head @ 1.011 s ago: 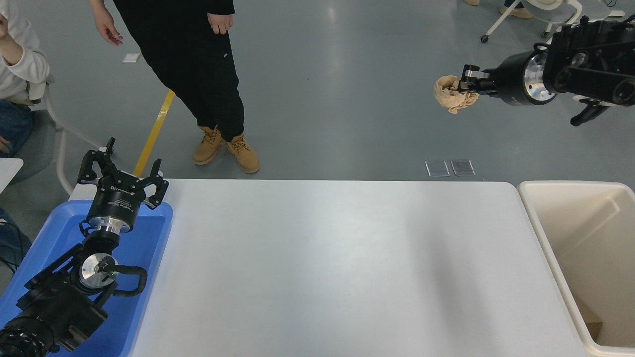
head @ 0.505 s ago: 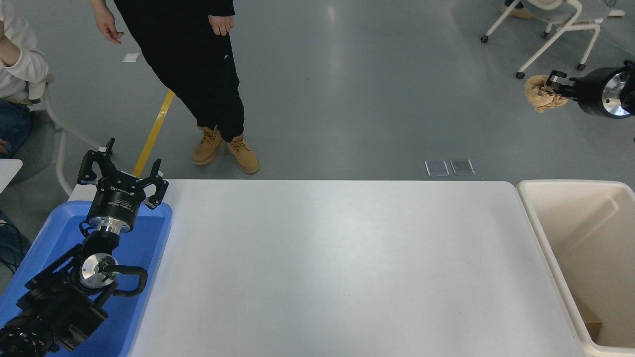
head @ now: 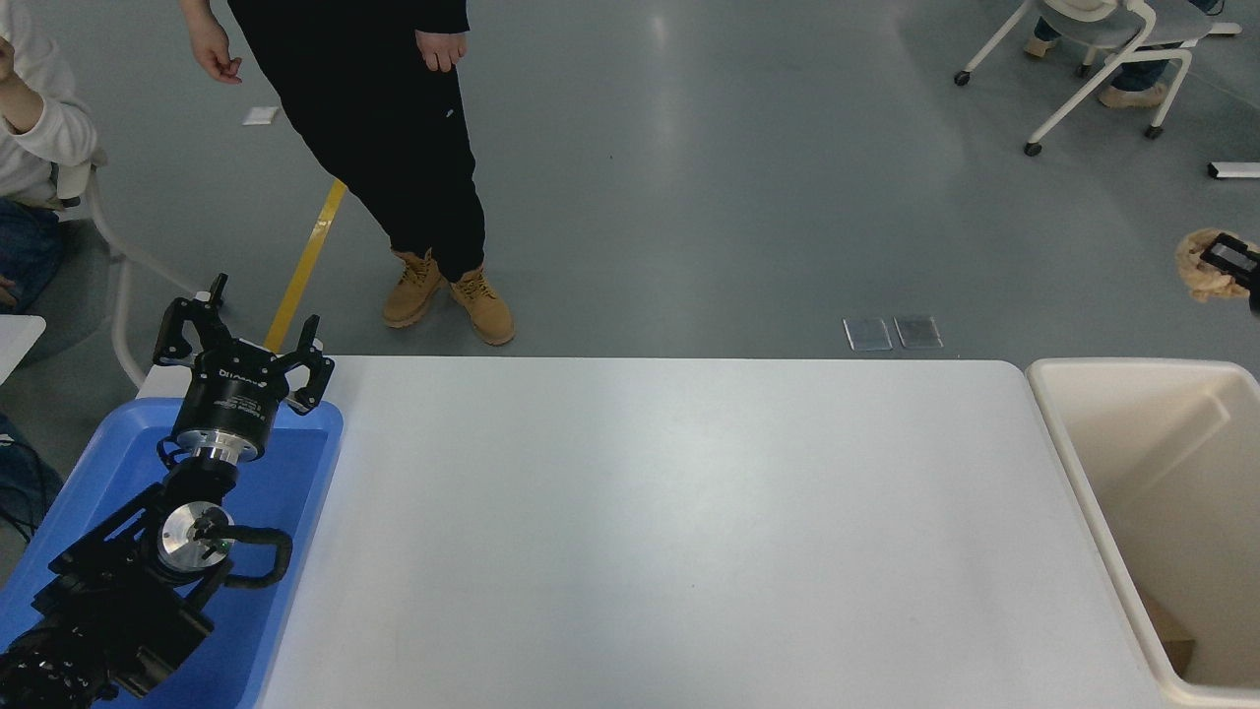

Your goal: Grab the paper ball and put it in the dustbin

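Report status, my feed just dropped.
Right hand at right edge, shut on paper ball, above dustbin. Left hand open, parked over blue tray. Nothing in the way.

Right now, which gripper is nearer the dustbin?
Right. The right gripper, clamped on the paper ball, is up beyond the dustbin at the frame's right edge; the left gripper sits across the table over the blue tray.

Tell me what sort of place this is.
Probably a robotics lab or test room, not a home. A bare white table stands on a grey floor with a yellow floor line, rolling chairs stand about, and a person in tan boots watches from the far side.
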You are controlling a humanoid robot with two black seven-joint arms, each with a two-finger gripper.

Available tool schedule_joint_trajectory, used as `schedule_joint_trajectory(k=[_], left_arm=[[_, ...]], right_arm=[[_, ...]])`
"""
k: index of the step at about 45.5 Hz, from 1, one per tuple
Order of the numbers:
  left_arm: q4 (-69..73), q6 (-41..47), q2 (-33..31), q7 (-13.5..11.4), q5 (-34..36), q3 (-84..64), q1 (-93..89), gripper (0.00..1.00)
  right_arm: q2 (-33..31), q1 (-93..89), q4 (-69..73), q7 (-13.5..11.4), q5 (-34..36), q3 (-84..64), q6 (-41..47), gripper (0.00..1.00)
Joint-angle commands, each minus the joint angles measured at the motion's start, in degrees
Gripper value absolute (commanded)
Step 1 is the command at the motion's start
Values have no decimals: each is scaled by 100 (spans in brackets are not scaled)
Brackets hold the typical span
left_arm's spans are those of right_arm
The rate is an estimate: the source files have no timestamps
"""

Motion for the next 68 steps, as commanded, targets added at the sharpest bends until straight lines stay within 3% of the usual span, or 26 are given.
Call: schedule_joint_trajectory(k=[1, 10, 15, 17, 18, 21, 22, 51, 68], left_arm=[[8, -1, 0, 1, -1, 0, 0, 99], [-1, -1, 0, 1, -1, 0, 0, 99], [-1, 0, 0, 1, -1, 0, 0, 99], [8, -1, 0, 1, -1, 0, 0, 99], [8, -1, 0, 1, -1, 0, 0, 99], [8, 8, 0, 1, -1, 0, 0, 99], [-1, 0, 0, 1, -1, 0, 0, 99], [-1, -1, 0, 1, -1, 0, 0, 99], [-1, -1, 0, 1, -1, 0, 0, 99]], right_arm=[[-3, -1071, -170, -15, 211, 598, -434, 0], [199, -1669, -258, -15, 211, 994, -662, 1], [305, -1836, -258, -15, 211, 1152, -750, 9], [340, -1863, -258, -15, 220, 1187, -750, 21], [349, -1872, -249, -15, 220, 1196, -750, 33], [349, -1863, -249, -15, 228, 1258, -777, 91], [358, -1863, -249, -15, 237, 1293, -785, 100], [419, -1766, -214, 3, 220, 1495, -821, 100], [410, -581, 84, 21, 105, 1320, -733, 100]])
